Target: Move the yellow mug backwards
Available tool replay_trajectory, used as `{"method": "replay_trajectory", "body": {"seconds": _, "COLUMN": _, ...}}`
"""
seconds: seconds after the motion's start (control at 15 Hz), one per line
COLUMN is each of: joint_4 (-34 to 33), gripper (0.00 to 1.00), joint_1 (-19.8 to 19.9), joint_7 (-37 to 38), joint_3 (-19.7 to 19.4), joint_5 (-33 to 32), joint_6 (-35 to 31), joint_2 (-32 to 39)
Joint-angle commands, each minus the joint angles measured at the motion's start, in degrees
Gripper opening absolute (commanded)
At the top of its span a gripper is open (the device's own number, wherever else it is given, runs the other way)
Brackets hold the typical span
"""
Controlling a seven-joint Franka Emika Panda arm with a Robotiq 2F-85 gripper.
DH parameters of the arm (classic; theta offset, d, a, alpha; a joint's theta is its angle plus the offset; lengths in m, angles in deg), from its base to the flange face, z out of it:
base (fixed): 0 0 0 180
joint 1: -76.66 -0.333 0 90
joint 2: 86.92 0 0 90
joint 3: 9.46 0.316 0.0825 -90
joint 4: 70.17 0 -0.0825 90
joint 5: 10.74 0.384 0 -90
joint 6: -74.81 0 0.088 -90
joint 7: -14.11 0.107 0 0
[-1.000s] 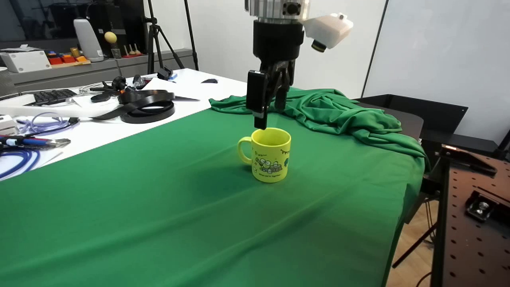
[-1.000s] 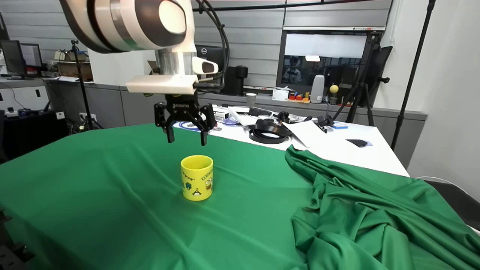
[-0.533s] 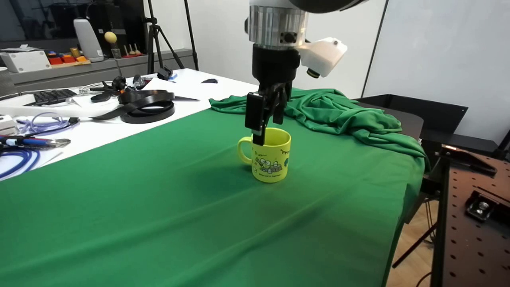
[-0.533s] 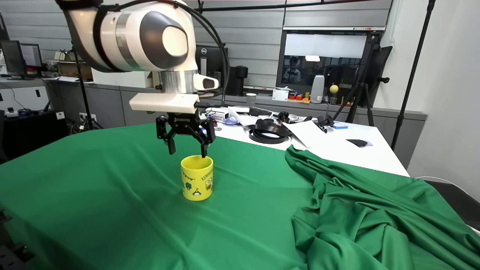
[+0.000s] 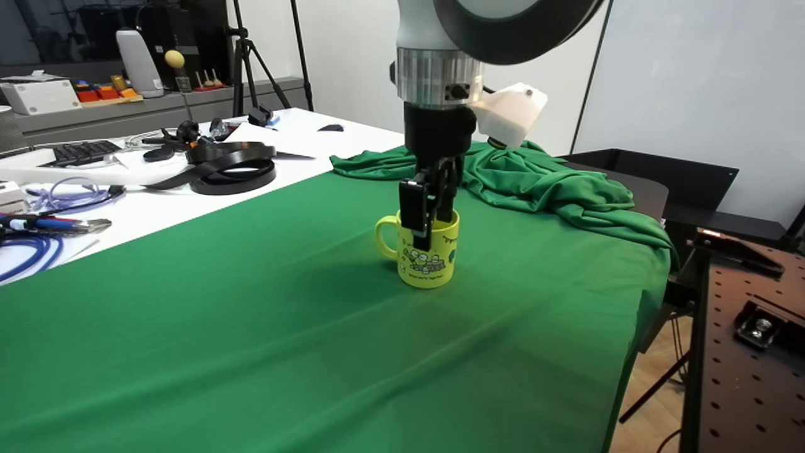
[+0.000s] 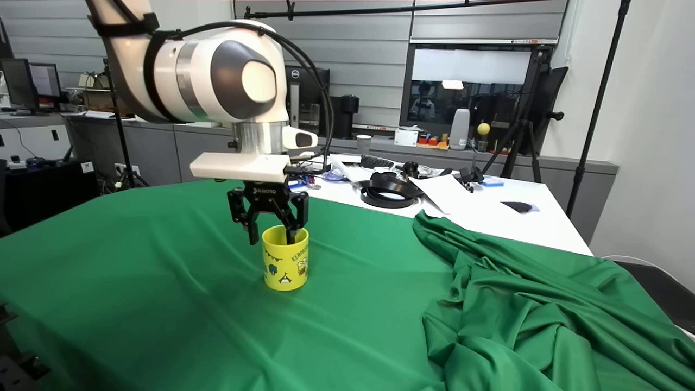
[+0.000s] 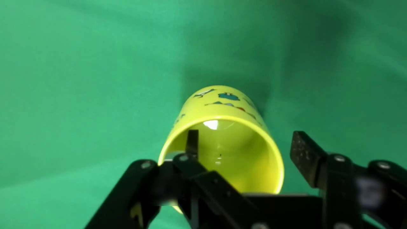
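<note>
The yellow mug stands upright on a green cloth, its handle to the left in this exterior view. It also shows in an exterior view, where its handle is hidden, and in the wrist view. My gripper is open and points down at the mug's rim. One finger reaches into the mug's opening; the other is outside the wall, so the wall lies between them. In the wrist view the gripper has its left finger over the opening and its right finger beside the mug. Contact cannot be told.
The green cloth covers the table and is bunched in folds on one side. Black straps, papers and cables lie on the white table part behind. A perforated brown board stands beyond the cloth's edge.
My gripper has come down from above the mug until one finger is inside its opening and one outside. The fingers have drawn slightly closer together. The mug has not moved.
</note>
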Motion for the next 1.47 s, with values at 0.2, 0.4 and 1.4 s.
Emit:
{"method": "replay_trajectory", "body": {"seconds": 0.2, "joint_4": -4.0, "gripper": 0.25, "joint_1": -1.8, "joint_7": 1.5, "joint_3": -0.9, "joint_5": -1.7, "joint_6": 1.6, "joint_2": 4.1}}
{"method": "replay_trajectory", "body": {"seconds": 0.4, "joint_4": -4.5, "gripper": 0.05, "joint_1": -2.3, "joint_7": 1.0, "joint_3": -0.5, "joint_5": -1.5, "joint_6": 1.9, "joint_2": 4.2}}
{"method": "replay_trajectory", "body": {"seconds": 1.4, "joint_4": -13.2, "gripper": 0.02, "joint_1": -2.5, "joint_7": -1.2, "joint_3": 1.4, "joint_5": -0.6, "joint_6": 4.5, "joint_2": 3.9}}
